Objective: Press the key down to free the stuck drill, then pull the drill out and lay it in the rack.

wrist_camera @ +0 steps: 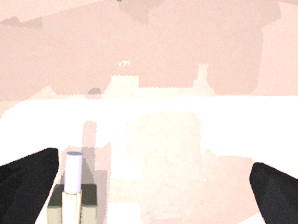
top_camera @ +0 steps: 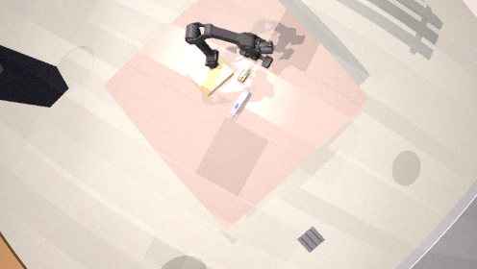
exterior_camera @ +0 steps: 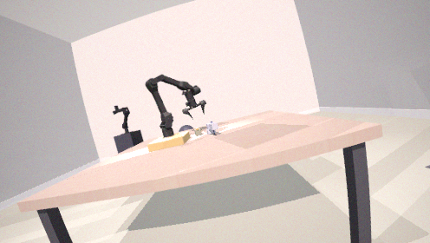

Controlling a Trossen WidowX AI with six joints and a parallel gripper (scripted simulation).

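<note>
The gripper (top_camera: 265, 54) hangs above the pink table (top_camera: 308, 110) with fingers spread wide, holding nothing. The drill (top_camera: 243, 73) lies on the table just below it, near the white rack (top_camera: 238, 104).

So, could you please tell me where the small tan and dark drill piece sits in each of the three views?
Top: the small tan drill piece lies just right of the flat yellow block, below the open gripper.
Exterior: a tiny speck right of the yellow block.
Wrist: lower left, beside the left finger.
Shared landmark: the yellow block, in the top and exterior views only.
</note>
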